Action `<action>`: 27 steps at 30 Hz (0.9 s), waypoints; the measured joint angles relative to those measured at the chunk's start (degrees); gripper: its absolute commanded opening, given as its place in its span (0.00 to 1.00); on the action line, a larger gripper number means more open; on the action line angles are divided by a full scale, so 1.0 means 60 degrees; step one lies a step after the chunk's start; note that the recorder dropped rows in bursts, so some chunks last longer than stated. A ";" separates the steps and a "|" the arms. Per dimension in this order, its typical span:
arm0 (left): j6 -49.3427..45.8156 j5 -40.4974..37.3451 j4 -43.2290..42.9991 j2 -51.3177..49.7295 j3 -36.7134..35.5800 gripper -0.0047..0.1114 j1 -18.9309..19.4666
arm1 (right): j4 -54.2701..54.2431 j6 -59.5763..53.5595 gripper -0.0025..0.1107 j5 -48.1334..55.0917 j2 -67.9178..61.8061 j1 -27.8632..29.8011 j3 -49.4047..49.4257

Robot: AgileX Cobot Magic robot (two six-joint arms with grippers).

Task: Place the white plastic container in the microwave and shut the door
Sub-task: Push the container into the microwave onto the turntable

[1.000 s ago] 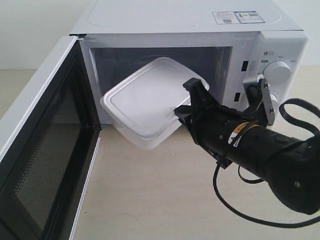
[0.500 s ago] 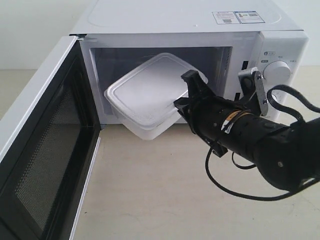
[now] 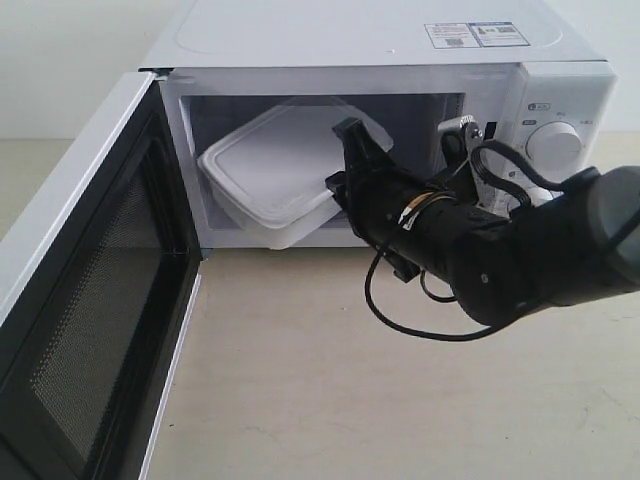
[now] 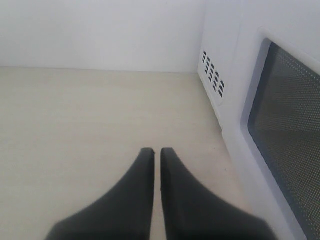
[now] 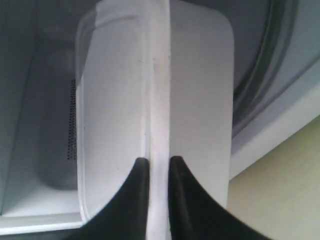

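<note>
In microwave (image 3: 400, 40) mouth: white plastic container (image 3: 265, 165) tilted, rim clamped in right pincer (image 3: 340, 155).

- You see the white plastic container (image 3: 265, 170) as plain, translucent white.
- Your microwave's body is white. Its top sticker (image 3: 475, 34), at one o'clock in the exterior view, carries a blue band.
- The door (image 3: 95, 310) shows you a white frame around black, fine-dotted mesh.
- Your right gripper (image 3: 342, 155) and left gripper (image 4: 156, 151) are both black.
- The table (image 3: 300, 400) is pale beige.
</note>
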State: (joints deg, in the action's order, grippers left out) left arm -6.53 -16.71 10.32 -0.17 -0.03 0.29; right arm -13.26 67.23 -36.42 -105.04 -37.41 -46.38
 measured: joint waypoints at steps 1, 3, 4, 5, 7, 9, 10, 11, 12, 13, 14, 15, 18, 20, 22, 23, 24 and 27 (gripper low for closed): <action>0.0000 0.0000 0.0000 0.0000 0.0000 0.08 0.0000 | -0.0063 -0.0088 0.02 0.0027 -0.0052 0.0051 -0.0057; 0.0000 0.0000 0.0000 0.0000 0.0000 0.08 0.0000 | -0.0139 -0.0153 0.02 0.0067 -0.0102 0.0188 -0.0195; 0.0000 0.0000 0.0000 0.0000 0.0000 0.08 0.0000 | -0.0167 -0.0212 0.02 0.0124 -0.0117 0.0263 -0.0254; 0.0000 0.0000 0.0000 0.0000 0.0000 0.08 0.0000 | -0.0189 -0.0260 0.02 0.0165 -0.0142 0.0339 -0.0312; 0.0000 0.0000 0.0000 0.0000 0.0000 0.08 0.0000 | -0.0207 -0.0437 0.02 0.0281 -0.0163 0.0440 -0.0439; 0.0000 0.0000 0.0000 0.0000 0.0000 0.08 0.0000 | -0.0257 -0.0600 0.02 0.0373 -0.0186 0.0527 -0.0560; 0.0000 0.0000 0.0000 0.0000 0.0000 0.08 0.0000 | -0.0322 -0.0685 0.02 0.0443 -0.0186 0.0567 -0.0645; 0.0000 0.0000 0.0000 0.0000 0.0000 0.08 0.0000 | -0.0342 -0.0720 0.02 0.0461 -0.0203 0.0609 -0.0715; 0.0000 0.0000 0.0000 0.0000 0.0000 0.08 0.0000 | -0.0384 -0.0765 0.02 0.0487 -0.0198 0.0635 -0.0791; 0.0000 0.0000 0.0000 0.0000 0.0000 0.08 0.0000 | -0.0400 -0.0855 0.02 0.0554 -0.0267 0.0718 -0.0949; 0.0000 0.0000 0.0000 0.0000 0.0000 0.08 0.0000 | -0.0422 -0.0855 0.02 0.0575 -0.0300 0.0735 -0.1029; 0.0000 0.0000 0.0000 0.0000 0.0000 0.08 0.0000 | -0.0422 -0.0882 0.02 0.0670 -0.0419 0.0749 -0.1173; 0.0000 0.0000 0.0000 0.0000 0.0000 0.08 0.0000 | -0.0422 -0.0882 0.02 0.0818 -0.0720 0.0755 -0.1426; 0.0000 0.0000 0.0000 0.0000 0.0000 0.08 0.0000 | -0.0439 -0.0882 0.02 0.0872 -0.0824 0.0771 -0.1594; 0.0000 0.0000 0.0000 0.0000 0.0000 0.08 0.0000 | -0.0494 -0.0915 0.02 0.0888 -0.0929 0.0771 -0.1780; 0.0000 0.0000 0.0000 0.0000 0.0000 0.08 0.0000 | -0.0500 -0.0915 0.02 0.0914 -0.0995 0.0771 -0.1869; 0.0000 0.0000 0.0000 0.0000 0.0000 0.08 0.0000 | -0.0517 -0.0915 0.02 0.0935 -0.1048 0.0771 -0.1914; 0.0000 0.0000 0.0000 0.0000 0.0000 0.08 0.0000 | -0.0723 -0.0962 0.02 0.0962 -0.1109 0.0771 -0.2045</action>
State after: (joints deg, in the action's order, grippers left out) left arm -6.53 -16.71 10.32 -0.17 -0.03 0.29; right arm -17.59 61.46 -30.65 -111.69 -32.78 -58.65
